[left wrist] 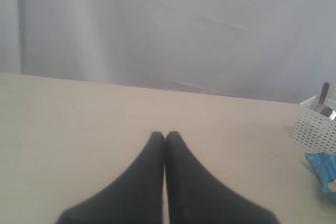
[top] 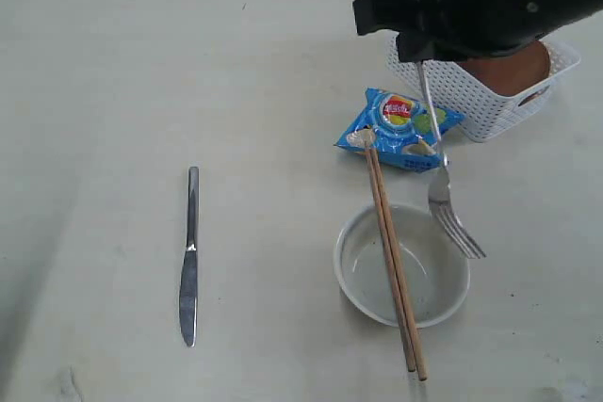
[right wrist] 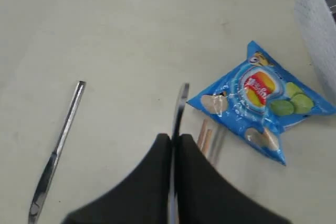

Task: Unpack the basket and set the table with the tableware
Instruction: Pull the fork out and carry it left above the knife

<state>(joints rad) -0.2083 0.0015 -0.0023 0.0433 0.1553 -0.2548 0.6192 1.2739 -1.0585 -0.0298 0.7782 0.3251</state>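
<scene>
My right gripper (top: 419, 52) is shut on the handle of a steel fork (top: 443, 190). The fork hangs tines down over the right rim of the white bowl (top: 353, 275). Wooden chopsticks (top: 394, 261) lie across that bowl. A steel knife (top: 190, 256) lies on the cream table (top: 113, 91) to the left. The white lattice basket (top: 490, 105) stands at the back right with the reddish-brown plate (top: 513, 72) inside. In the right wrist view the gripper (right wrist: 172, 139) pinches the fork's handle (right wrist: 180, 103). My left gripper (left wrist: 165, 136) is shut and empty, well above bare table.
A blue snack bag (top: 400, 129) lies between the basket and the bowl, touching the far ends of the chopsticks. In the left wrist view the basket (left wrist: 315, 129) holds the reddish-brown plate, seen edge-on, and a steel cup (left wrist: 328, 112). A grey curtain backs the table.
</scene>
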